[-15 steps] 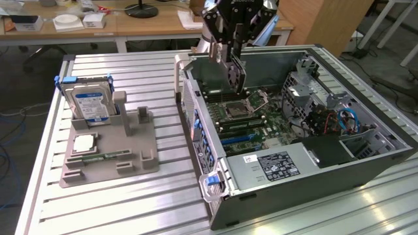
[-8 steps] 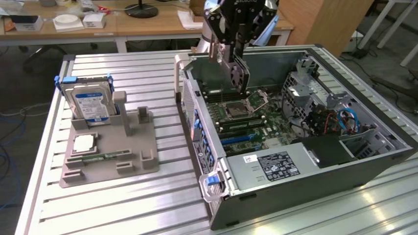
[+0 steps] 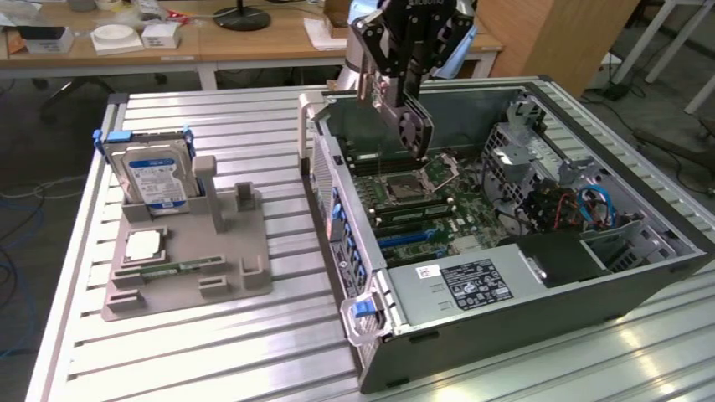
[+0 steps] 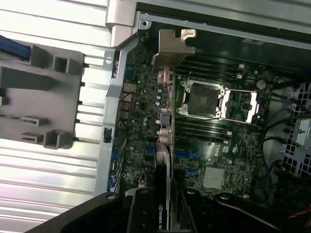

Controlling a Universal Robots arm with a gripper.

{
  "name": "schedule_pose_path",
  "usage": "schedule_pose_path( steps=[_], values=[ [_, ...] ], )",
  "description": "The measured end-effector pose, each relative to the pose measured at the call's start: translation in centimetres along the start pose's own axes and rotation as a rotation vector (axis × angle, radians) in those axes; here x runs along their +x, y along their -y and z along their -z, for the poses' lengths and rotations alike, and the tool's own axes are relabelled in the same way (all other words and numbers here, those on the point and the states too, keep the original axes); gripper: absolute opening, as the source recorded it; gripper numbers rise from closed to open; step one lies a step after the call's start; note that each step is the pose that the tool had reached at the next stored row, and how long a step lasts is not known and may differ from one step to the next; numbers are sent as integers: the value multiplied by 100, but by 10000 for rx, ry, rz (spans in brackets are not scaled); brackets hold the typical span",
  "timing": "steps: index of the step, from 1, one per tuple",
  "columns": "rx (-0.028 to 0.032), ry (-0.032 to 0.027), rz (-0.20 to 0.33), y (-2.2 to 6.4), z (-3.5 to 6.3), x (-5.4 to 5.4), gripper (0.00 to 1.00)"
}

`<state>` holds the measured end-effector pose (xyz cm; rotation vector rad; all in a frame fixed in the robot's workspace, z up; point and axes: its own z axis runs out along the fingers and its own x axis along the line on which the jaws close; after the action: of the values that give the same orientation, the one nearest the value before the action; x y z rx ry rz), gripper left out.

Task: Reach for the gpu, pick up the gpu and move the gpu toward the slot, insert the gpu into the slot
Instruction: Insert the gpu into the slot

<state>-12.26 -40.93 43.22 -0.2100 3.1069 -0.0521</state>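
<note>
Arm hangs approx vertical above PC case. Gripper points straight down over case's open side, jaws part-closed, clamped on gpu w/ fingers flanking card's top edge.

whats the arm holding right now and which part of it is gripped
The gpu, clamped by its upper edge between the fingers, hanging over the open computer case.

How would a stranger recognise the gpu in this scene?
Find the open computer case on the metal table. Above its motherboard the end effector grips the gpu: a thin dark card hanging edge-down, unlike the blue-labelled hard drive standing outside.
</note>
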Motion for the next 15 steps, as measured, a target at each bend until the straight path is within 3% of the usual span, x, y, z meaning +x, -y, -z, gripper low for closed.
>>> schedule_pose_path(
  steps=[15],
  values=[
    [-29,41,1169,7,-16,-43,25]
  ],
)
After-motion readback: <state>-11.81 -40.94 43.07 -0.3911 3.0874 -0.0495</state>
